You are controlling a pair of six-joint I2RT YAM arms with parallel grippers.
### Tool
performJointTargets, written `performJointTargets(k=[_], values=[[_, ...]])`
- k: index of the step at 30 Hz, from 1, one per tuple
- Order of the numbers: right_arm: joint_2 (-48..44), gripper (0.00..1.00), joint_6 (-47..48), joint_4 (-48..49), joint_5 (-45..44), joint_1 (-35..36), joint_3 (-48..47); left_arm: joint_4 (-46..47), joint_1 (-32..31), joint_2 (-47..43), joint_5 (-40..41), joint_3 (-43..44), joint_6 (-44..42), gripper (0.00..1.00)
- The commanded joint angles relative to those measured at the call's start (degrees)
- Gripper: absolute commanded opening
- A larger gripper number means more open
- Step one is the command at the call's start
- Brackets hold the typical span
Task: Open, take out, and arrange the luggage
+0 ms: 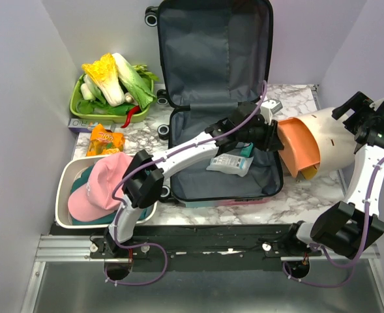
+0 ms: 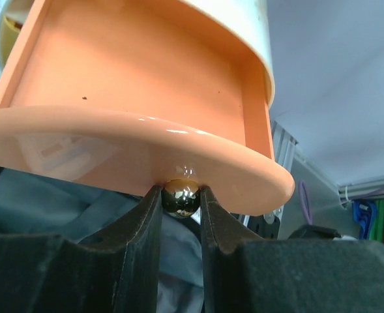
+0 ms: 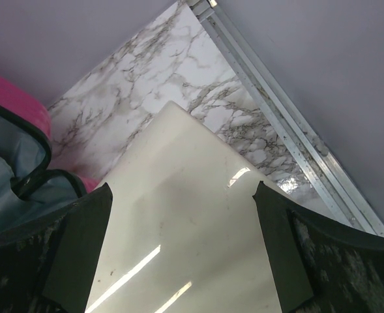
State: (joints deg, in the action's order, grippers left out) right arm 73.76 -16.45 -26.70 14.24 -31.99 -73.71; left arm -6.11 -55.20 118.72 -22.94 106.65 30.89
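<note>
Marble tabletop (image 1: 322,189) carries the open luggage (image 1: 225,171); left hand (image 2: 180,202) pinches a drawer knob (image 2: 180,197); right hand (image 3: 182,251) spread wide.

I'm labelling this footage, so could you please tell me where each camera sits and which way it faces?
Top external: overhead behind the bases, facing down on the open grey-lined suitcase; both arms show.
Left wrist: behind the left end effector, shut on the drawer's small brass knob.
Right wrist: above the glossy cream cylindrical container, open fingers flanking it.
All three share that container.

Overhead view; two close wrist views on cream container (image 1: 335,140).
</note>
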Motion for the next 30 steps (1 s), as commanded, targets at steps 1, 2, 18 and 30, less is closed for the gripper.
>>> performJointTargets(k=[1,2,18,30], values=[[0.9,1.00,-0.6,-3.4,1.1,0.2,2.1,-0.4,0.0,4.4,-3.2,7.1,0.6,0.08],[0.9,1.00,-0.5,-3.4,1.1,0.2,2.2,-0.6,0.0,5.2,-3.3,7.8,0.9,0.08],[0.1,1.00,-0.2,-3.4,0.3,0.2,2.1,-1.1,1.3,-4.1,-0.3,-2.0,-4.1,0.98],[-0.2,1.00,0.1,-3.5,0.4,0.2,2.3,-0.8,12.0,-6.1,8.4,-9.7,-3.3,0.99]])
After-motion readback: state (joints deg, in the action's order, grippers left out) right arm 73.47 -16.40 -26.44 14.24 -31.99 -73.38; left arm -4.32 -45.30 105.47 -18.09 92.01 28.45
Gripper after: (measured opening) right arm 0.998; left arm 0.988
